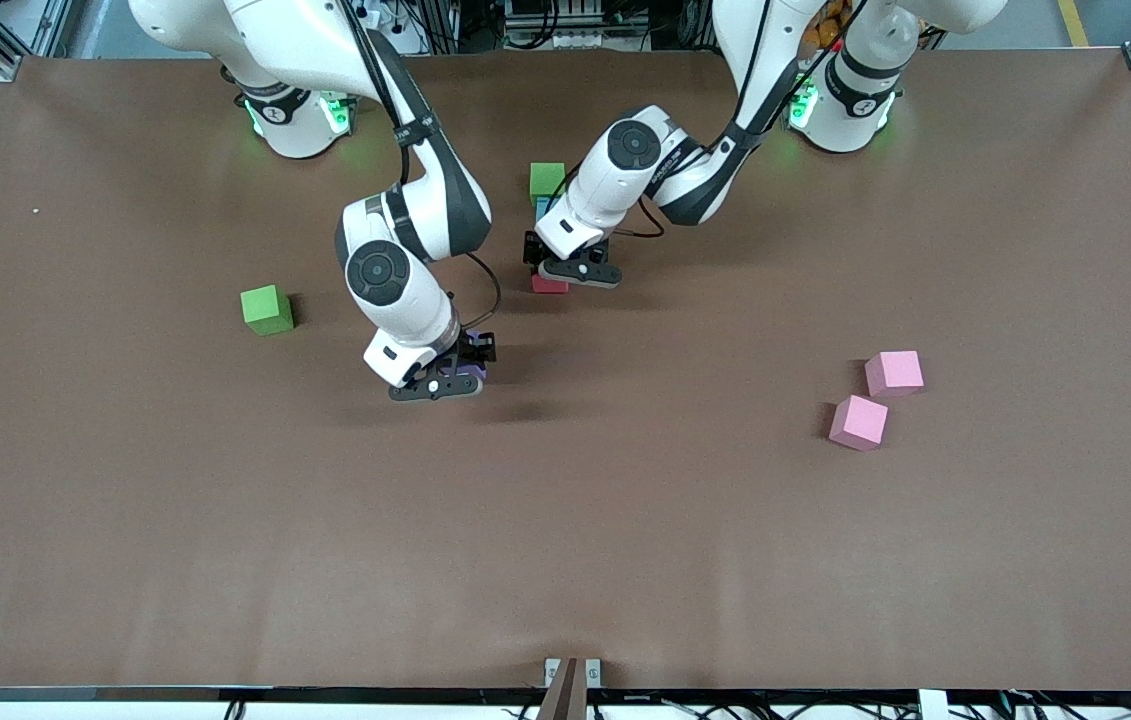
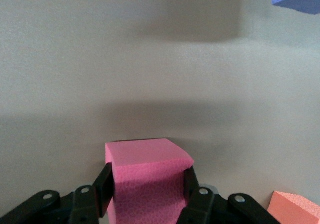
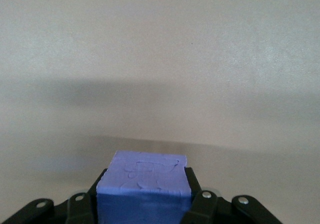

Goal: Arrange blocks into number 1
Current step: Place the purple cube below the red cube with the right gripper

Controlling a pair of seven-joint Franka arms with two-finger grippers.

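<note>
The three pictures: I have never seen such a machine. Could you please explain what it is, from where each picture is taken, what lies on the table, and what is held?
These are two white robot arms at a brown table, each ending in a two-finger gripper. The big picture looks down from a high camera facing the arms. The two close pictures come from cameras on the arms' wrists. The left gripper is shut on a pink block; an orange block lies beside it. The right gripper is shut on a purple block. Also on the table lie two green blocks and two pink blocks.
</note>
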